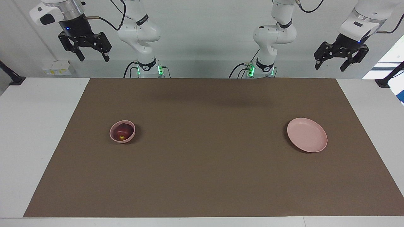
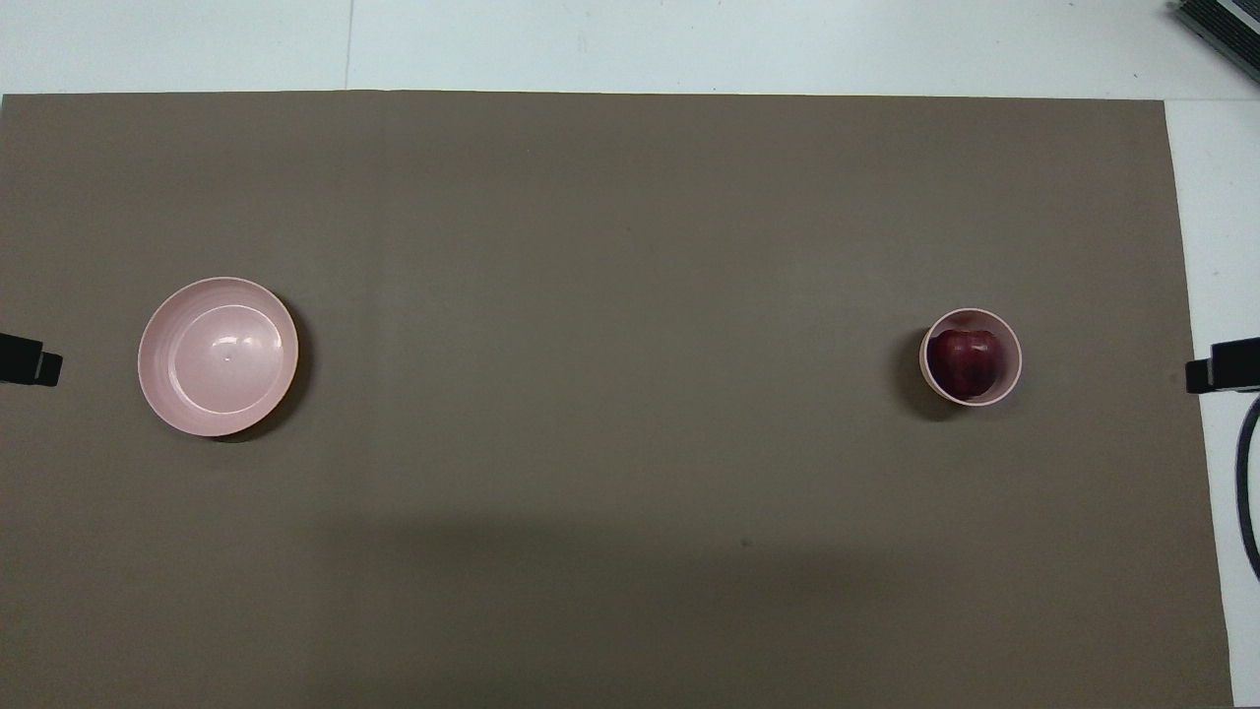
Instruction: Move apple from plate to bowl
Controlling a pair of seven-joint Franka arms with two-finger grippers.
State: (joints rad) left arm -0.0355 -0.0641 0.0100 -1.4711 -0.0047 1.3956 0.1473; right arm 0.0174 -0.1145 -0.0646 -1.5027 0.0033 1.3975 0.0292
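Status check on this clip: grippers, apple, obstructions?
Left gripper and right gripper raised, open, empty, waiting. Apple in bowl. Plate bare. Nothing in the way.

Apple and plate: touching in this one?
Apart. The facing view shows the apple inside the bowl, with bare mat between it and the plate.

Glossy-skinned apple (image 2: 968, 360) in a matt bowl (image 2: 1012, 377); smooth, faintly sheened plate (image 2: 157, 389); matt brown mat (image 2: 630, 443).
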